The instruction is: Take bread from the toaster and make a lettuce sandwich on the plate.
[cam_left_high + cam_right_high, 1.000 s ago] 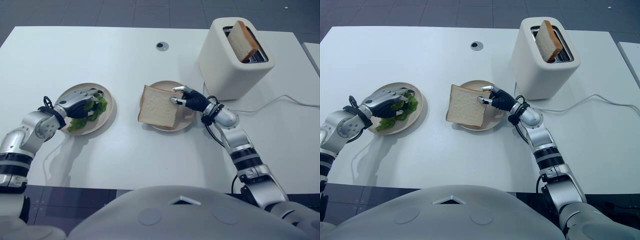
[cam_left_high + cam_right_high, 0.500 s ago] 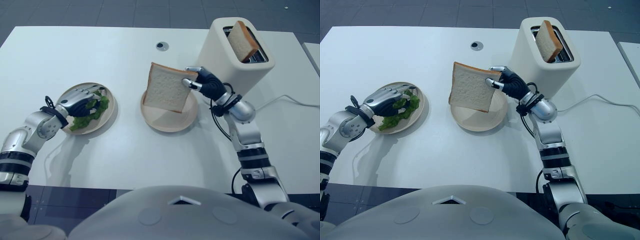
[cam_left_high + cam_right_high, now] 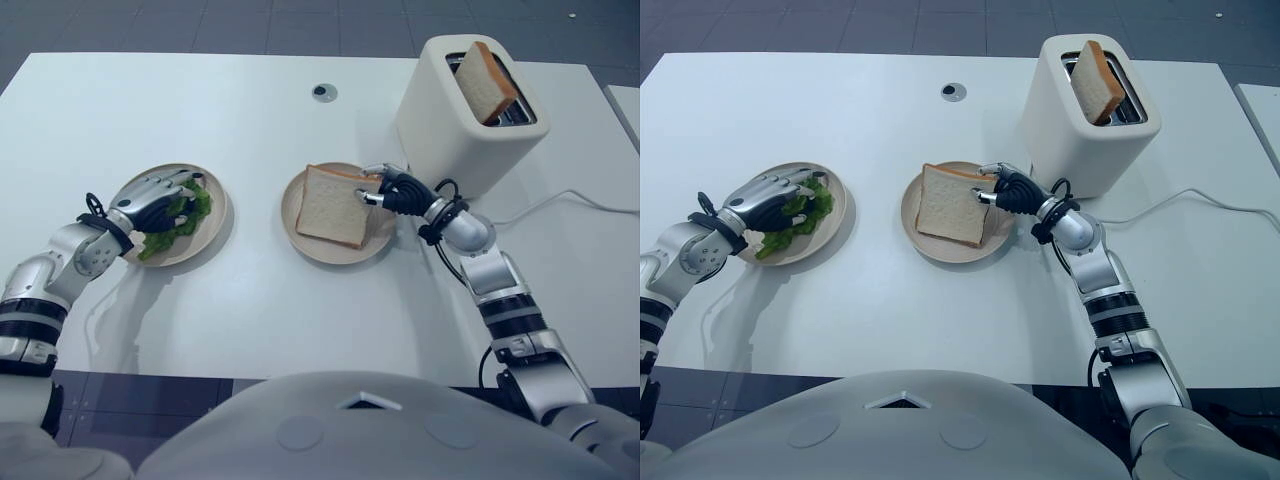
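A white toaster stands at the back right with one bread slice sticking out of its slot. In the middle, a second bread slice lies on a beige plate, its right edge slightly raised. My right hand is shut on that edge, just in front of the toaster. At the left, green lettuce lies on another beige plate. My left hand rests over the lettuce with its fingers curled on the leaves.
A white cable runs from the toaster to the right across the table. A small round grommet sits in the white tabletop at the back. The table's front edge is well below both plates.
My right hand lifted the bread slice off the plate, held it upright, then brought it back down onto the plate, centred this time. The left hand has stayed on the lettuce.
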`<action>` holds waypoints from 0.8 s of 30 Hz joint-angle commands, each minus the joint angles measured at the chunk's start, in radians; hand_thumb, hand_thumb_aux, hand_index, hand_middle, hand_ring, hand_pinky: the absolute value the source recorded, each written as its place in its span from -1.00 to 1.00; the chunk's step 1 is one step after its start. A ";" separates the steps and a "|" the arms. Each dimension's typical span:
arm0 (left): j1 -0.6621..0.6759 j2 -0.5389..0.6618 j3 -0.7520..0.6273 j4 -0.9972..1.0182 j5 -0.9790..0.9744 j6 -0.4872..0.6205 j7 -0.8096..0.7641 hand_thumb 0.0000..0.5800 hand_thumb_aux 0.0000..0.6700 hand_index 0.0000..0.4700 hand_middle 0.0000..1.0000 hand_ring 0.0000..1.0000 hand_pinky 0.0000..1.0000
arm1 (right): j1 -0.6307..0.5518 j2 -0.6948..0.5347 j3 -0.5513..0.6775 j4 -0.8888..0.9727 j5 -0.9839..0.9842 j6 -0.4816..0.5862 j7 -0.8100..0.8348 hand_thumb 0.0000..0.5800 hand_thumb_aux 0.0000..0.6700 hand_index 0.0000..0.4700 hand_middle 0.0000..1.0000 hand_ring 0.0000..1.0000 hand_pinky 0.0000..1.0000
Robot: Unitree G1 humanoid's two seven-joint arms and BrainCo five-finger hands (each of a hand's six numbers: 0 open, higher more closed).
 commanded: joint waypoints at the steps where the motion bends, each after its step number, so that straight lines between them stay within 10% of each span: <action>1: 0.007 0.013 -0.015 0.003 0.013 0.003 0.002 0.60 0.11 0.11 -1.00 -1.00 -1.00 | -0.010 -0.007 -0.013 -0.019 -0.009 -0.008 -0.020 -1.00 -1.00 -1.00 0.72 0.72 0.72; 3: 0.004 0.017 -0.008 -0.006 0.017 0.011 0.013 -1.00 -1.00 -1.00 -1.00 -1.00 -1.00 | -0.012 -0.009 -0.031 -0.035 -0.003 -0.006 -0.033 -1.00 -1.00 -1.00 0.09 0.09 0.09; 6: -0.001 0.026 -0.004 -0.012 0.030 0.028 0.026 -1.00 -1.00 -1.00 -1.00 -1.00 -1.00 | -0.015 -0.012 -0.051 -0.052 0.004 -0.003 -0.047 -1.00 -1.00 -1.00 -0.48 -0.48 -0.48; 7: -0.002 0.027 -0.006 -0.012 0.034 0.032 0.027 -1.00 -1.00 -1.00 -1.00 -1.00 -1.00 | -0.017 -0.011 -0.061 -0.057 0.008 -0.004 -0.051 -1.00 -1.00 -1.00 -1.00 -1.00 -1.00; 11: -0.003 0.031 -0.022 -0.008 0.045 0.048 0.014 -1.00 -1.00 -1.00 -1.00 -1.00 -1.00 | -0.028 -0.004 -0.098 -0.080 0.036 -0.013 -0.068 -1.00 -1.00 -1.00 -1.00 -1.00 -1.00; 14: -0.008 0.030 -0.045 0.010 0.052 0.048 0.002 0.52 0.02 0.02 -1.00 -1.00 -1.00 | -0.031 0.000 -0.109 -0.096 0.062 -0.012 -0.066 -1.00 -1.00 -1.00 -1.00 -1.00 -1.00; 21: -0.016 0.020 -0.082 0.020 0.033 0.007 -0.008 1.00 1.00 1.00 -1.00 -1.00 -1.00 | -0.028 0.002 -0.113 -0.114 0.095 -0.009 -0.050 -1.00 -1.00 -1.00 -1.00 -1.00 -1.00; 24: -0.017 0.006 -0.078 0.009 0.000 -0.033 0.009 1.00 1.00 1.00 -1.00 -1.00 -1.00 | -0.027 0.003 -0.115 -0.115 0.099 -0.010 -0.049 -1.00 -1.00 -1.00 -1.00 -1.00 -1.00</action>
